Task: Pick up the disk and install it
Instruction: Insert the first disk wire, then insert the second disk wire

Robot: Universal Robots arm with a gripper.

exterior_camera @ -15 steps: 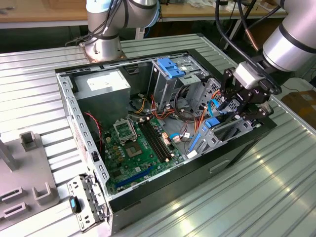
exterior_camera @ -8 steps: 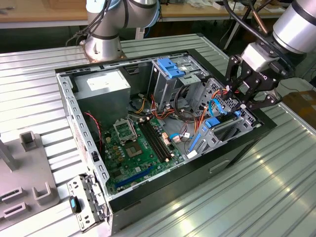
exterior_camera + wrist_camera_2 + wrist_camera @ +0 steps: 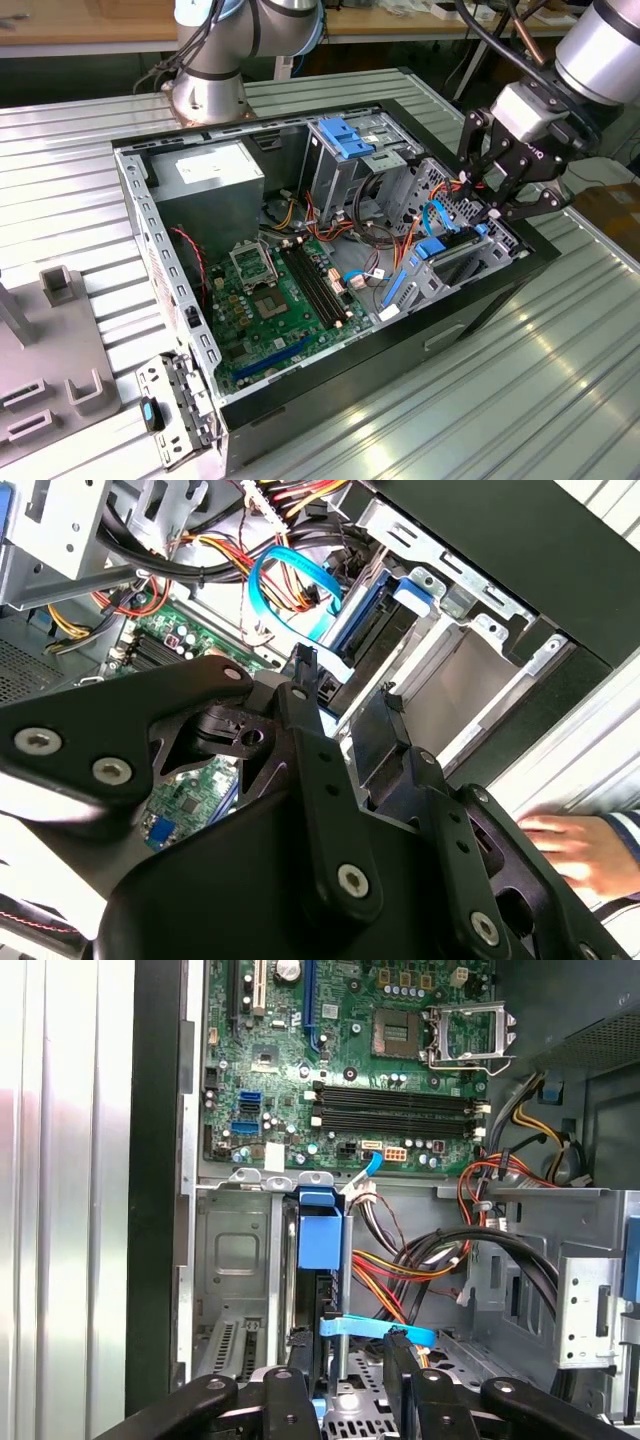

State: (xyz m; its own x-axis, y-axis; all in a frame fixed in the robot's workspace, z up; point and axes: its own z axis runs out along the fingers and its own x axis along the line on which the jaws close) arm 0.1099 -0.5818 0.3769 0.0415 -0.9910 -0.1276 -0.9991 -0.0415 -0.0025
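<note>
The disk point(image 3: 440, 255) stands on edge in the metal drive bay at the front corner of the open computer case, on the exterior view's right. Its dark body sits between blue rails, with a blue end tab point(image 3: 320, 1240) facing the motherboard. My gripper point(image 3: 492, 212) hangs just above the bay's outer end, open, with nothing between its black fingers. In the second wrist view the fingertips point(image 3: 303, 670) hover above the disk's blue rail point(image 3: 362, 620). In the first wrist view the gripper point(image 3: 350, 1385) straddles a thin metal post beside the disk.
A blue flat data cable point(image 3: 285, 570) and a bundle of coloured wires point(image 3: 420, 1260) lie beside the bay. Motherboard point(image 3: 270, 300), power supply point(image 3: 205, 175) and a light-blue flap point(image 3: 345, 135) are inside the case. A person's hand point(image 3: 570, 845) rests outside the case. Grey fixtures point(image 3: 60, 290) stand at the table's left.
</note>
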